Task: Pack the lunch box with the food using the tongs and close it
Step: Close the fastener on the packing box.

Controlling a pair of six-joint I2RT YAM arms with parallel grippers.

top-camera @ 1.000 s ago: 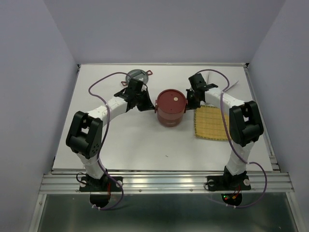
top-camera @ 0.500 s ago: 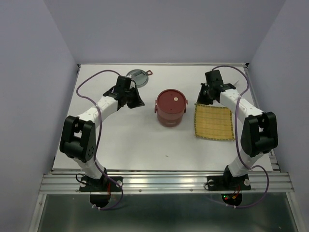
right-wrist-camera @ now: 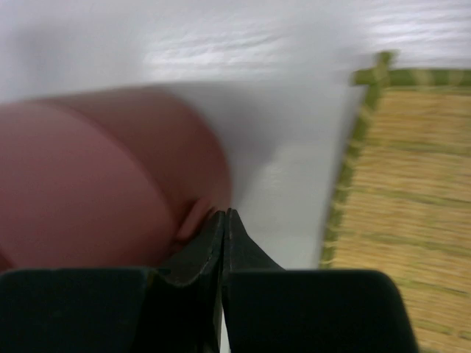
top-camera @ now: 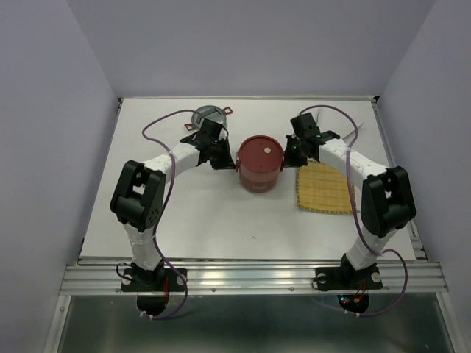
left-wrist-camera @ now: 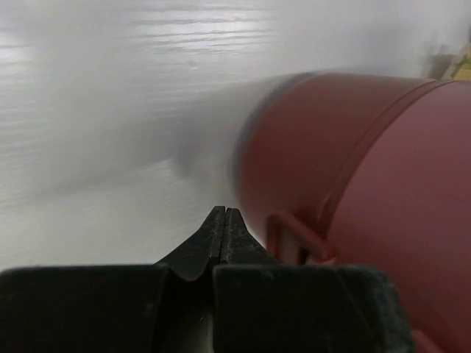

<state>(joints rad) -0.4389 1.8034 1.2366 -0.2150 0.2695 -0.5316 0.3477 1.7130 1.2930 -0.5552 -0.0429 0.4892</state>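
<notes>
The dark-red lunch box (top-camera: 258, 168) stands stacked in the middle of the table, its flat lid with the pale dot (top-camera: 269, 149) on top. My left gripper (top-camera: 227, 161) is shut and empty, its tip close to the box's left side handle (left-wrist-camera: 297, 237); the box wall (left-wrist-camera: 353, 176) fills the right of the left wrist view. My right gripper (top-camera: 288, 158) is also shut and empty, its tip by the small handle (right-wrist-camera: 191, 218) on the box's (right-wrist-camera: 96, 184) right side. The food is out of view; the tongs are partly in view at the back right, behind my right gripper and arm.
The yellow woven mat (top-camera: 327, 188) lies to the right of the box, partly under my right arm, and shows as well in the right wrist view (right-wrist-camera: 412, 184). A grey round dish with a red handle (top-camera: 209, 115) sits at the back left, behind my left arm.
Half a second ago both grippers had swung outward, away from the lunch box. Both have now come back in to its left and right sides, still shut.
</notes>
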